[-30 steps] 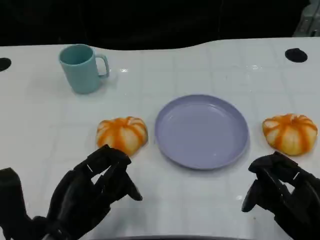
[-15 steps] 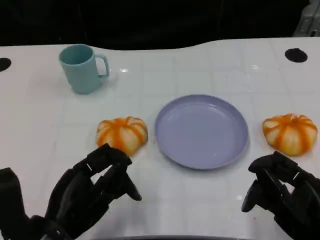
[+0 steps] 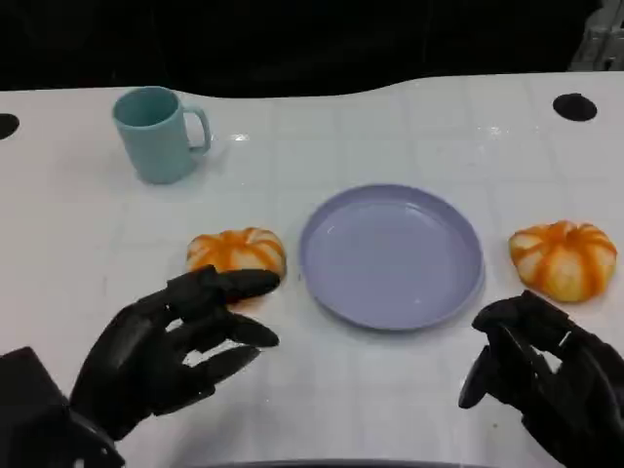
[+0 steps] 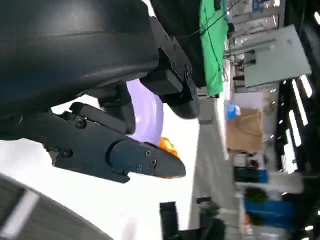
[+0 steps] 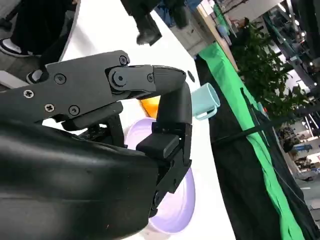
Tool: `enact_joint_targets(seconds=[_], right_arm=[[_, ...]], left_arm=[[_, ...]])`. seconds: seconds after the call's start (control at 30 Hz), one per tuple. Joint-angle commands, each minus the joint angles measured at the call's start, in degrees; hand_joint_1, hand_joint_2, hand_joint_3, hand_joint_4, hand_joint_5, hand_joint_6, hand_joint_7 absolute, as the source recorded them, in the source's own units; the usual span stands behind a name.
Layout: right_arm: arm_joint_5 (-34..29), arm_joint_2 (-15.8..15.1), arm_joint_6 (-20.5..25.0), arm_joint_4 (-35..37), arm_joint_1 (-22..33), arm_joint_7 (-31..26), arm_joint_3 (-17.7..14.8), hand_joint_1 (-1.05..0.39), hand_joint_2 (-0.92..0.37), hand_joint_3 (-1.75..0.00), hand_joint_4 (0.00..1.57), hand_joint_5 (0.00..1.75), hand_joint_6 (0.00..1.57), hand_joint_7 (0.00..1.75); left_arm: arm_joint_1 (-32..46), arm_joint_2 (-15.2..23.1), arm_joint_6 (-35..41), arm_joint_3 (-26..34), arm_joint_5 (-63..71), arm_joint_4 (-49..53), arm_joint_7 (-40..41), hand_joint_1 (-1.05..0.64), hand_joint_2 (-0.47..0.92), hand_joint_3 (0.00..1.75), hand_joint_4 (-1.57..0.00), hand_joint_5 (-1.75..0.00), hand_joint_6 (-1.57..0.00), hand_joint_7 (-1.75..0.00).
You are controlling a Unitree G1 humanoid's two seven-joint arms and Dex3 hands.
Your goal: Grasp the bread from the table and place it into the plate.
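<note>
I see two orange-and-white striped breads on the white desk [image 3: 322, 409]. The left bread [image 3: 237, 252] lies just beside the left rim of the lavender plate [image 3: 391, 255], close to it, though I cannot tell whether they touch. The right bread [image 3: 563, 258] lies on the other side of the plate, near its right rim but apart from it. The plate itself sits flat in the middle of the desk, nothing on it.

My left hand [image 3: 161, 351] is low at the near left, its fingers [image 3: 229, 285] spread apart and stretched toward the left bread, the uppermost fingertip right against the bread's near edge in the head view; whether it actually makes contact I cannot tell. That hand holds nothing. In the left wrist view the same fingers [image 4: 120, 155] reach out with the plate [image 4: 150, 112] and a sliver of orange bread [image 4: 167, 147] beyond them.

My right hand [image 3: 546, 375] sits at the near right, below the right bread and apart from it, its fingers curled inward with nothing held. The right wrist view shows those fingers [image 5: 165, 105] bent over, with the plate [image 5: 175, 210] behind them.

Further back on the left stands a teal mug [image 3: 158, 134], upright, handle to the right, well apart from the plate and the breads.
</note>
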Motion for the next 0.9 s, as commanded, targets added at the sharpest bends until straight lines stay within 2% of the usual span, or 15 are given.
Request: enact_joint_targets(seconds=[0.03, 0.13, 0.23, 0.33, 0.43, 0.53, 0.63, 0.9], right_arm=[[-0.4, 0.0, -0.8, 0.3, -0.6, -0.2, -0.1, -0.47, -0.92, -0.29, 0.62, 1.75, 0.54, 1.37], [-0.4, 0.1, -0.5, 0.2, -0.7, -0.3, -0.3, -0.47, -0.92, -0.29, 0.62, 1.75, 0.54, 1.37], [-0.5, 0.0, -0.5, 0.2, -0.7, -0.3, -0.4, -0.47, -0.92, -0.29, 0.62, 1.75, 0.54, 1.37], [0.2, -0.3, 0.0, 0.2, -0.6, -0.1, -1.2, -0.47, -0.92, -0.29, 0.62, 1.75, 0.54, 1.38], [0.6, -0.7, 0.2, 0.2, -0.5, 0.6, -1.6, -0.47, -0.91, -0.30, 0.62, 1.75, 0.53, 1.39], [0.7, -1.1, 0.0, 0.4, -0.5, 1.6, -1.7, -0.47, -0.92, -0.32, 0.61, 1.75, 0.51, 1.42], [0.9, -1.1, 0.3, 0.5, -0.4, 1.7, -2.1, -0.47, -0.91, -0.32, 0.61, 1.75, 0.51, 1.43], [0.4, -0.8, 0.4, 0.1, -0.1, 0.8, -1.9, -0.48, -0.90, -0.31, 0.61, 1.75, 0.52, 1.41]], left_arm=[[-2.2, 4.3, -7.5, -0.6, 7.6, 1.1, 2.0, -0.47, 0.88, 0.01, -0.17, -0.79, -0.43, -0.10], [-3.5, 6.5, -12.5, -1.4, 13.7, 2.4, 4.4, -0.44, 0.86, 0.00, -0.10, -0.73, -0.40, -0.06], [-3.9, 7.2, -14.3, -2.0, 15.1, 3.4, 5.6, -0.43, 0.85, 0.00, -0.08, -0.71, -0.40, -0.05], [-5.1, 9.7, -15.2, -2.6, 26.8, 0.5, 11.9, -0.40, 0.82, 0.00, -0.07, -0.66, -0.38, -0.03], [-5.8, 11.6, -12.8, -3.2, 36.0, -3.1, 16.3, -0.38, 0.80, 0.00, -0.07, -0.55, -0.35, 0.00], [-6.1, 12.8, -9.6, -3.9, 41.8, -6.4, 18.4, -0.37, 0.81, 0.00, -0.04, -0.52, -0.33, 0.00], [-6.9, 13.9, -5.4, -5.4, 51.5, -10.1, 21.6, -0.31, 0.74, 0.00, -0.02, -0.52, -0.33, 0.00], [-8.5, 15.5, 0.1, -9.4, 62.4, -13.0, 25.1, -0.21, 0.72, 0.01, 0.00, -0.37, -0.27, 0.00]])
